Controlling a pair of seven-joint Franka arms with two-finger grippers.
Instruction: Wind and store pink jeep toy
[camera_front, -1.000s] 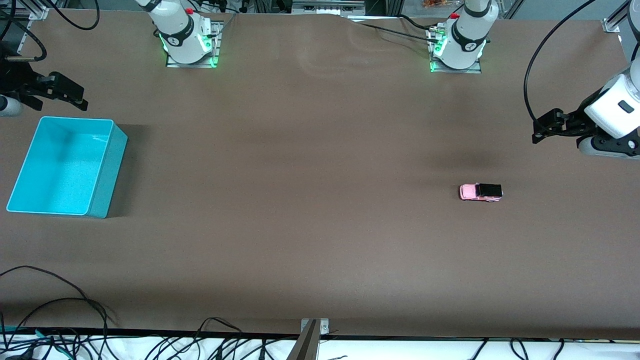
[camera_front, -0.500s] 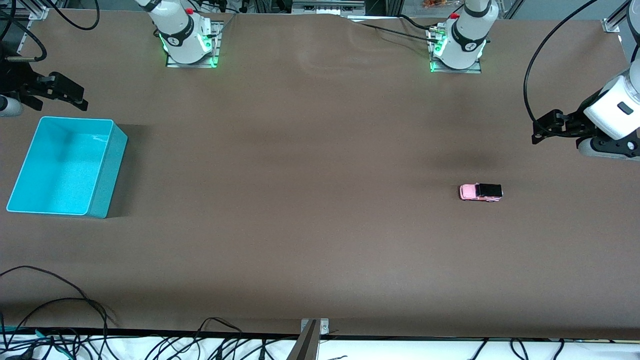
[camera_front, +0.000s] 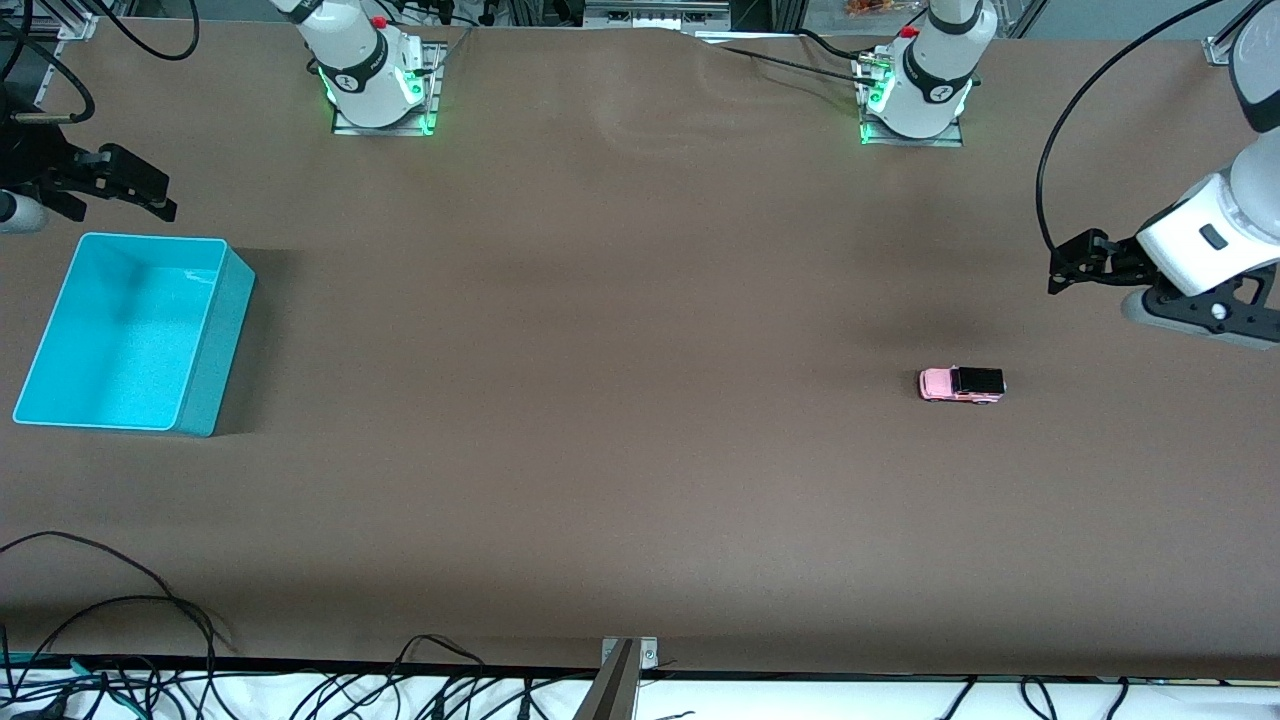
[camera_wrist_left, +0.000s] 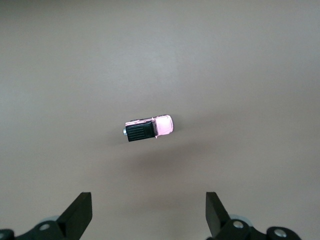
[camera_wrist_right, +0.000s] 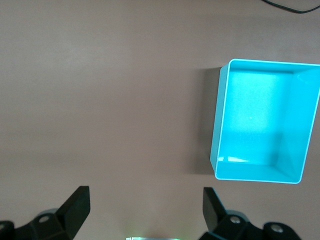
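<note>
- The pink jeep toy (camera_front: 961, 384) sits on its wheels on the bare worktop (camera_front: 620, 400), toward the left arm's end, with nothing touching it and nothing close beside it.
- The left claw (camera_front: 1062, 268) hangs in the air over the worktop near that same end. It is released, fingers spread wide, and it holds nothing.
- Seen from the left claw's own camera, the jeep (camera_wrist_left: 148, 129) lies ahead of the two fingertips (camera_wrist_left: 80, 212) and roughly centred between them, well apart from both. Judged from that, the claw must travel forward and down before it can close.
- The jeep's long axis runs along the length of the worktop, from one arm's end toward the other. Its pink bonnet points toward the right arm's end and its black roof toward the left arm's end.
- In the left wrist view that long axis lies nearly parallel to the line joining the two fingers. So as things stand, the fingers would meet the jeep end to end. A turn of the wrist looks needed to grip it across its narrow sides.
- The right claw (camera_front: 135, 190) is released and empty too. It waits near the teal bin (camera_front: 215, 330) at the right arm's end, and its camera shows the bin (camera_wrist_right: 217, 130) with nothing inside.
- The left arm is by far the nearer to the jeep, so the pick-up most likely falls to it. The bin stands well apart from the jeep, almost the whole worktop away.
</note>
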